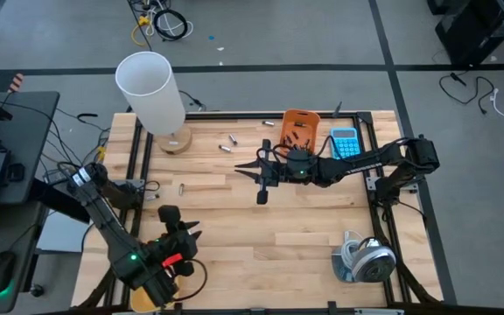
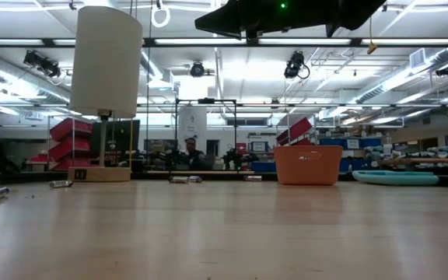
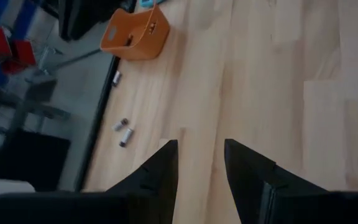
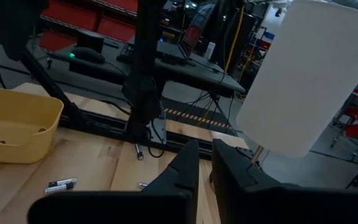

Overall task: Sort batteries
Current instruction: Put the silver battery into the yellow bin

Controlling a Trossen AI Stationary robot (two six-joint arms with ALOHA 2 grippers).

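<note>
Loose batteries lie on the wooden table: two near the lamp's base, one by the far edge and one at mid left. More lie in the orange bin at the far side. My left gripper hovers open over the near left of the table, with nothing between its fingers. My right gripper hangs level above the table's middle. Its fingers are nearly together and I see nothing between them. The low view shows it only as a dark shape overhead.
A lamp with a white shade stands at the far left. A blue calculator lies beside the orange bin. A grey device with a white cord sits at the near right. A yellow bin stands at the near left, two batteries beside it.
</note>
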